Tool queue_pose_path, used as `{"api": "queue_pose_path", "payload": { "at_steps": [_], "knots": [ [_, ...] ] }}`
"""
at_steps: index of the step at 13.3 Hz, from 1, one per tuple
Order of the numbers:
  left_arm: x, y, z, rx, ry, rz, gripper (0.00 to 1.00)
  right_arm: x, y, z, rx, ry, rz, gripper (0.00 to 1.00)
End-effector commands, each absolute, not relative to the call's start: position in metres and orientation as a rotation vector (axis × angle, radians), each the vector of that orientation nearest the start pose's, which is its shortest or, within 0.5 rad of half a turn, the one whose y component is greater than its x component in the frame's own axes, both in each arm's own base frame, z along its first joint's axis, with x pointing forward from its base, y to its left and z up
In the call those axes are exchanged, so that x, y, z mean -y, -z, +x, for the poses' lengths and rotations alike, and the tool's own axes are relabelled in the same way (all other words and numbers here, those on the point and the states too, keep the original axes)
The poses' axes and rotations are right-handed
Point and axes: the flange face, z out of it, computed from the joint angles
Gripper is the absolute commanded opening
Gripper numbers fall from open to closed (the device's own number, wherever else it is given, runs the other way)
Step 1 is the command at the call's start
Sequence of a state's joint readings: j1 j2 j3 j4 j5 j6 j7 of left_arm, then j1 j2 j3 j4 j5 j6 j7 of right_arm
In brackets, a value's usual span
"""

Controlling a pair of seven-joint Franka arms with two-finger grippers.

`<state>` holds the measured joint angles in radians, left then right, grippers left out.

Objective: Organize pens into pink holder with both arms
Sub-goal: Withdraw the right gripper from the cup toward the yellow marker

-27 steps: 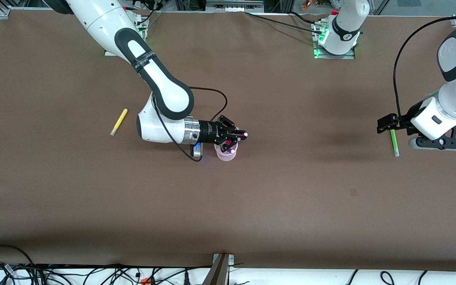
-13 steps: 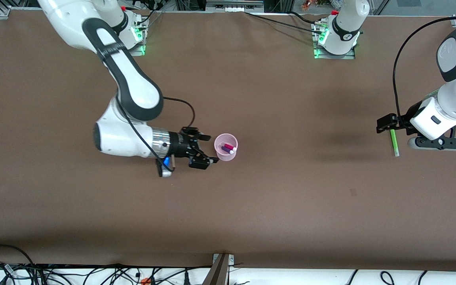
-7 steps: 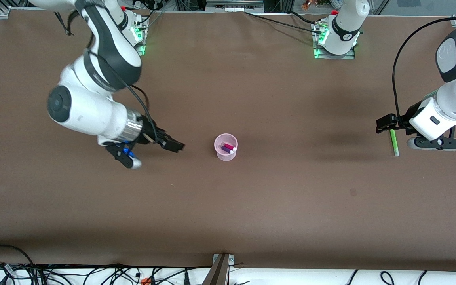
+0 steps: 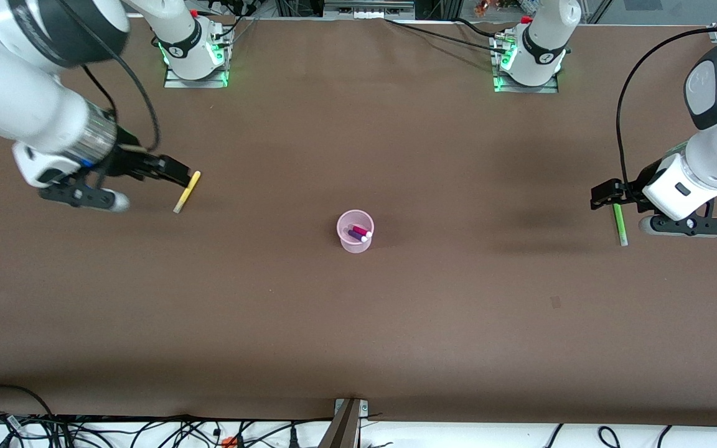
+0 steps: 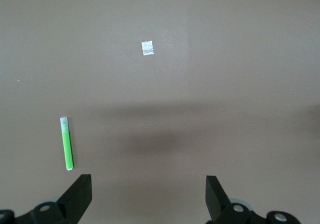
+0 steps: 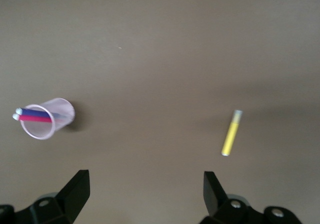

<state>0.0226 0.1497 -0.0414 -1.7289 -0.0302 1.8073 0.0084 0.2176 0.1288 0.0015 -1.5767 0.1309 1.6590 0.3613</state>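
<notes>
Pens: four in total, two in the holder and two lying on the desk (image 4: 396, 323).
Holder (image 4: 355, 239): one pink cup, standing upright near the middle of the desk.
In the holder: the magenta pen (image 4: 361, 231) and the purple pen (image 4: 356, 236), both leaning, with white ends at the rim.
Yellow pen (image 4: 187, 191): lies flat toward the right arm's end of the desk, well apart from the holder.
Green pen (image 4: 619, 225): lies flat toward the left arm's end, also well apart from the holder.
Right claw (image 4: 175, 171): up over the yellow pen's upper end, fingers spread wide, holding nothing.
Left claw (image 4: 604, 194): over the green pen's end, fingers spread wide, holding nothing.
</notes>
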Motion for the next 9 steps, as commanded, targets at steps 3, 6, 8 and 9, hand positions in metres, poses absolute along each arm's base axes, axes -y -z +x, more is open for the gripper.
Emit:
{"api": "queue_pose_path", "payload": {
  "at_steps": [3, 6, 8, 9],
  "knots": [
    [0.014, -0.487, 0.596, -0.035, -0.093, -3.186, 1.0, -0.056, -0.578, 0.541, -0.076, -0.059, -3.057, 1.0],
    [0.014, -0.487, 0.596, -0.035, -0.093, -3.186, 1.0, -0.053, -0.591, 0.545, -0.023, -0.026, -3.114, 1.0],
    [0.015, -0.487, 0.597, -0.038, -0.093, -3.186, 1.0, -0.061, -0.6, 0.549, -0.006, 0.005, -3.114, 1.0],
    [0.015, -0.487, 0.597, -0.038, -0.093, -3.186, 1.0, -0.064, -0.603, 0.549, 0.009, 0.012, -3.115, 1.0]
  ]
}}
